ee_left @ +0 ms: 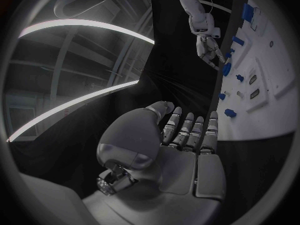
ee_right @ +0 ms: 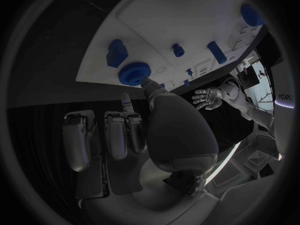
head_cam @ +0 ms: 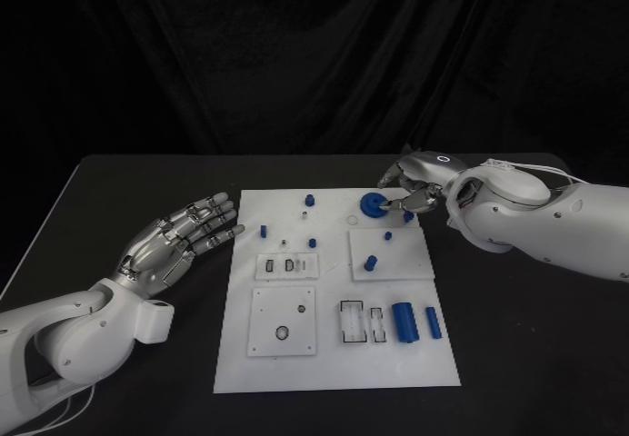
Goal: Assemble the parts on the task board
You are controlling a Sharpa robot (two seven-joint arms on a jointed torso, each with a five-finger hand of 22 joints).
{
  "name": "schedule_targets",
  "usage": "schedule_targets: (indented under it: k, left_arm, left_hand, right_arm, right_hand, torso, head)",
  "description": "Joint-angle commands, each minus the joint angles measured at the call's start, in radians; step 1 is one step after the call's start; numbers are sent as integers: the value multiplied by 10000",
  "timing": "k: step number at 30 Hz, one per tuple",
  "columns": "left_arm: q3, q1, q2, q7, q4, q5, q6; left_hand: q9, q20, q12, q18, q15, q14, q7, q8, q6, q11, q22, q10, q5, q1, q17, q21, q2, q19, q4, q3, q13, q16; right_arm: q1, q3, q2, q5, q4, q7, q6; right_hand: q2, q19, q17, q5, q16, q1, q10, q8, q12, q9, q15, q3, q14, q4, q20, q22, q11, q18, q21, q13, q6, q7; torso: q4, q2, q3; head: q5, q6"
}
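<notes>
Head view: the right hand reaches in at the far right edge of the white task board, its fingertips not yet closed on a blue toothed gear at the board's far right part. The right wrist view shows the gear as a flat disc with a knurled rim, with the thumb at its edge and a finger still clear of it, while the other fingers lie curled back; whether the disc is already seated on the board or just lies on it cannot be told. The gear lies directly ahead of this hand's fingertips, its flat face parallel to the board, so the right hand is plainly the nearer. The left hand rests beside the board's left edge, fingers spread, holding nothing. Other parts look like moulded hard plastic: two blue cylinders lie side by side at the near right, long axes running near-to-far, and small blue pegs stand upright mid-board. The surface is matt black.
</notes>
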Motion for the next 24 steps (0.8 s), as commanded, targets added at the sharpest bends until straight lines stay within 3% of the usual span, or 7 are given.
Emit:
schedule_targets:
  k: [1, 7, 14, 18, 24]
  left_arm:
    - [-1, 8, 15, 2366, -1, 8, 172]
    - [-8, 8, 46, 2356, -42, 8, 196]
    - [-16, 7, 71, 2342, -84, 8, 227]
    - [-19, 7, 77, 2336, -97, 8, 243]
    - [-22, 6, 80, 2328, -100, 8, 258]
  left_hand:
    - [1, 34, 18, -4, 10, 19, 71, 14, -4, 43, 8, 51, -19, -110, 5, 32, -22, 58, 0, 33, 8, 24]
    - [0, 33, 20, -7, 11, 16, 75, 11, -11, 47, 6, 48, -22, -118, 5, 30, -24, 53, -5, 45, 7, 25]
    - [-2, 33, 12, -9, 11, 12, 78, 7, -20, 49, 6, 41, -24, -122, 4, 30, -26, 53, -7, 51, 5, 22]
    - [-4, 32, 13, -11, 12, 8, 81, 3, -31, 52, 7, 38, -31, -128, 3, 32, -36, 55, -13, 54, 5, 20]
    - [-5, 31, 8, -14, 13, 2, 85, -1, -40, 55, 5, 32, -37, -135, 2, 28, -47, 49, -20, 57, 3, 17]
  right_arm:
    - [-59, 6, 59, -226, -43, -293, 92]
    - [-123, 6, 234, -311, -167, -378, 128]
    - [-143, 6, 397, -332, -270, -362, 137]
    - [-155, 6, 454, -335, -314, -371, 204]
    - [-205, 6, 519, -337, -402, -414, 432]
  right_hand:
    - [-39, 1038, 2630, -145, 25, -135, 1058, 13, 26, -4, -17, -104, 1050, 29, -43, 2629, 12, -73, 61, 2629, 7, 9]
    - [-12, 1038, 2630, -305, 25, -259, 1058, 72, 26, 31, 30, -185, 1050, 126, -1, 2629, 70, -73, 61, 2629, 145, 62]
    - [61, 1038, 2630, -188, 25, -265, 1058, 217, 26, 125, 55, -193, 1050, 145, 34, 2629, 84, -73, 61, 2629, 452, 47]
    - [83, 1038, 2630, 48, 25, -242, 1058, 273, 26, 177, 37, -184, 1050, 121, 26, 2629, 59, -73, 61, 2629, 585, 14]
    - [102, 1038, 2630, 882, 25, -69, 1058, 342, 26, 296, 56, -68, 1050, -71, 38, 2629, 87, -73, 61, 2629, 818, 9]
  torso:
    - [1, -5, -7]
    - [0, -4, 2]
    - [-6, -3, 7]
    - [-6, -1, 6]
    - [-8, -1, 11]
  head:
    - [-16, -22]
    - [-15, -24]
    - [-33, -35]
    - [-34, -36]
    - [-37, -29]
